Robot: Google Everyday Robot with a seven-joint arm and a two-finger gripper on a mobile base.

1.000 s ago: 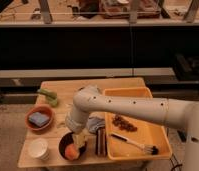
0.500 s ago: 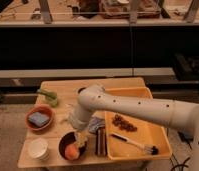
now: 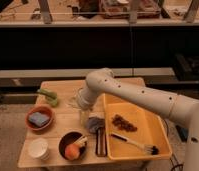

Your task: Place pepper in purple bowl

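The purple bowl stands near the table's front edge, dark and round. In it lie a pale, elongated pepper and a round orange fruit. My gripper hangs from the white arm, above the table and just up and right of the bowl, between the bowl and the yellow tray. Its fingers look apart and hold nothing.
An orange bowl with a blue sponge sits at the left, and a white cup at the front left. A green object lies at the far left. The yellow tray at the right holds brown bits and a brush. Dark utensils lie beside it.
My gripper has moved back, away from over the purple bowl. The pale pepper now lies in the bowl.
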